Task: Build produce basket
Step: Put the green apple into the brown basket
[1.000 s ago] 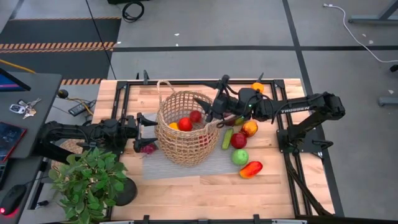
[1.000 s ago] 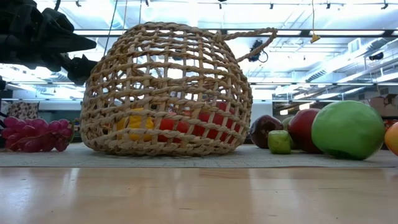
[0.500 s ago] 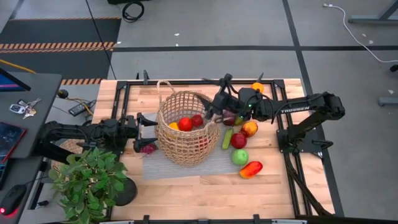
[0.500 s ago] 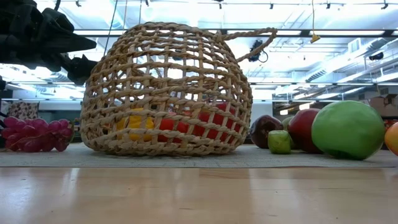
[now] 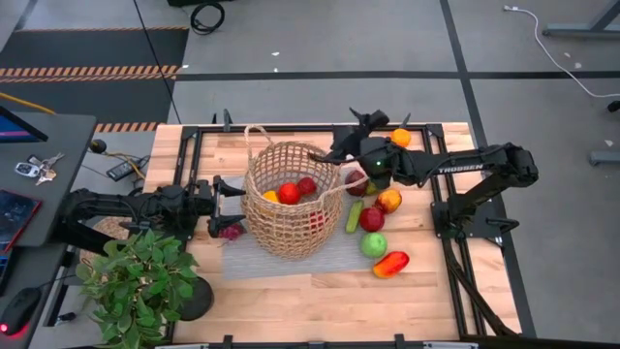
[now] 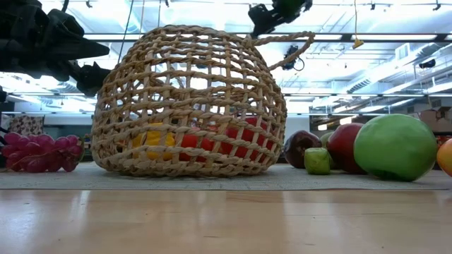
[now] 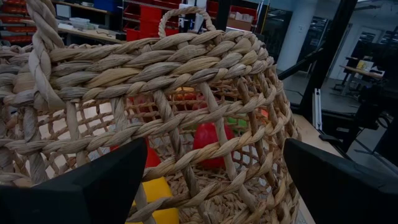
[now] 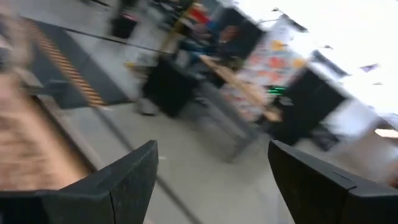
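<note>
Wooden table (image 5: 291,291), basket (image 5: 286,199) between end effectors

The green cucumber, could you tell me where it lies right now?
In the high view, the cucumber lies on the grey mat, just right of the basket, beside a red apple.

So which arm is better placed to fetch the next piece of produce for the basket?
Probably the right: its open gripper is empty beside the loose produce, right of the basket. The left gripper faces the basket's other side.

Bright ceiling lights glare behind the basket (image 6: 191,102); the right wrist view is motion-blurred.
</note>
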Motion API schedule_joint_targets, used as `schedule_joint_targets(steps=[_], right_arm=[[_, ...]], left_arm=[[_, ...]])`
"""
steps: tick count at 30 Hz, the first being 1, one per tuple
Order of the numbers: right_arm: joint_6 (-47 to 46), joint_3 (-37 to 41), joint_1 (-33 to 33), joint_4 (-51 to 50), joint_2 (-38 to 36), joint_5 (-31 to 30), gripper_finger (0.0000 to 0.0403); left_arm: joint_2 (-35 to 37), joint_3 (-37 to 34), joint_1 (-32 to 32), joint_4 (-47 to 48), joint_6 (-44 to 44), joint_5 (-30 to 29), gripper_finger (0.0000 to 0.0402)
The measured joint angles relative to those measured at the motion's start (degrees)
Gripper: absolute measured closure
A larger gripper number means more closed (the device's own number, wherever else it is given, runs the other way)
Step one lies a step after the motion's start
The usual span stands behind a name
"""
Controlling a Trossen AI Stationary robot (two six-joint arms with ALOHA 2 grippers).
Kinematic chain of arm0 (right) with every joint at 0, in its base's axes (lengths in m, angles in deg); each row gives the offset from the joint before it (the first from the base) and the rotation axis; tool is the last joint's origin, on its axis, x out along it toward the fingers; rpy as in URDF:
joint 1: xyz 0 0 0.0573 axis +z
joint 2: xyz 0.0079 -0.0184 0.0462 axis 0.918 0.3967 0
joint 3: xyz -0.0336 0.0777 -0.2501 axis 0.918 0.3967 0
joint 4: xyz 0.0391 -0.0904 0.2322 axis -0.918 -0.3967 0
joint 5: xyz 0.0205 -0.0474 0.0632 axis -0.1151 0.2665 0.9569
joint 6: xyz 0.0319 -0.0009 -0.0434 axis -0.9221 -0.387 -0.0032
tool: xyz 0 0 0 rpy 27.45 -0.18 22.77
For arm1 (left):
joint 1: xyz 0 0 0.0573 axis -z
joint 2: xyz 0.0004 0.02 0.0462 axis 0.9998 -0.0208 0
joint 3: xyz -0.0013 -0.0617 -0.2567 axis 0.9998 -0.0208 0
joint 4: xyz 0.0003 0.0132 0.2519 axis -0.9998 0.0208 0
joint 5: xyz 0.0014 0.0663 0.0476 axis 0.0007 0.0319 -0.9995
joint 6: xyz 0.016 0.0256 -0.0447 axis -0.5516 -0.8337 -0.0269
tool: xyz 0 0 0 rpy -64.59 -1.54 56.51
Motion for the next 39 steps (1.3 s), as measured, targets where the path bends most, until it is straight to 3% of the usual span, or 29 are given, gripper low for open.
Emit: schedule_joint_targets(steps=[6,8,19,25,33,39], right_arm=[[-19.87,-2.99,-4.40,-14.10,0.22,28.34,0.0095],[-22.40,-3.47,-5.49,-17.64,0.31,32.93,0.0095],[-28.10,-10.41,-7.96,-41.09,-3.82,36.02,0.0095],[-32.93,-10.41,-9.53,-48.85,-7.88,42.10,0.0095],[-41.24,-10.41,-3.03,-53.36,-14.49,41.58,0.0095],[-55.45,-10.41,2.48,-67.67,-17.14,37.35,0.0095]], left_arm=[[0.00,0.00,0.02,0.00,0.00,0.00,0.0015],[-0.01,0.00,0.01,0.00,0.00,0.01,0.0015],[-0.02,0.00,0.00,-0.02,0.00,0.00,0.0015],[-0.02,0.00,0.02,0.00,0.00,0.00,0.0015],[0.00,0.00,0.02,0.00,0.00,0.00,0.0015],[-0.01,0.00,0.00,-0.01,0.00,0.00,0.0015]])
